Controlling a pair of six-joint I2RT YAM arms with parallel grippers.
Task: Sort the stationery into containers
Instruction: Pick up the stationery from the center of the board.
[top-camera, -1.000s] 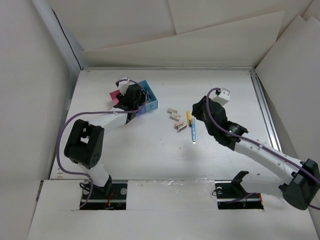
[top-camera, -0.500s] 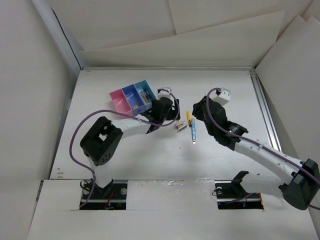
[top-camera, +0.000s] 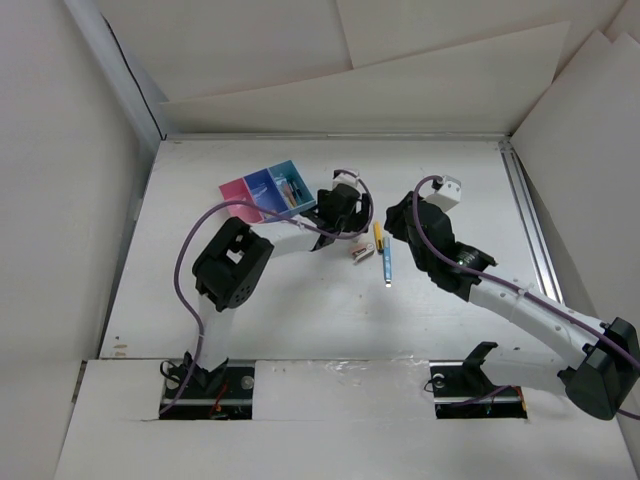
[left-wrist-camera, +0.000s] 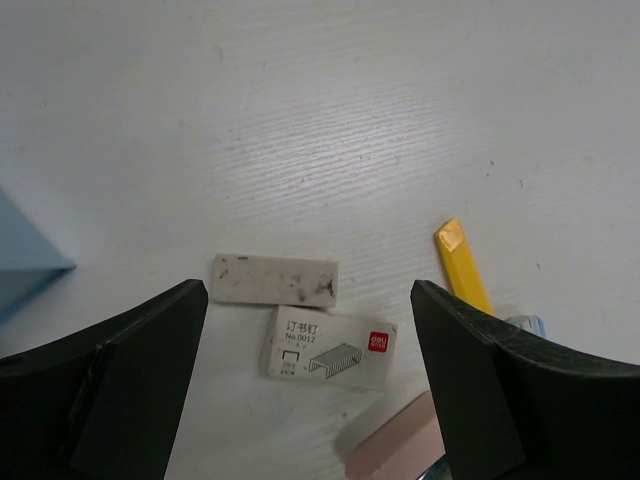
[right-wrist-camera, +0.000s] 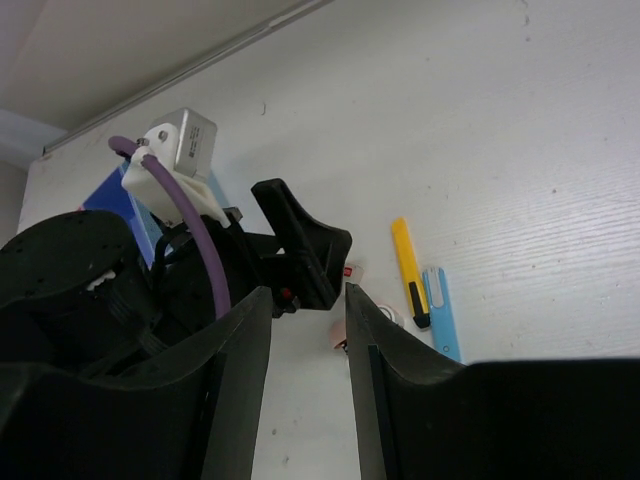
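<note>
Stationery (top-camera: 386, 262) lies mid-counter (top-camera: 300, 310), right of the joined containers (top-camera: 238, 195). Left tool (left-wrist-camera: 308, 295) hovers released, its jaws straddling a flat, smudged white eraser (left-wrist-camera: 275, 278) and a printed card staple box (left-wrist-camera: 328, 345). It is best to centre on one block only, descend square and close across its short width, since both look thin and likely to skid on the smooth, grained white surface. Right tool (right-wrist-camera: 308, 300) is narrowly parted and holds nothing.
</note>
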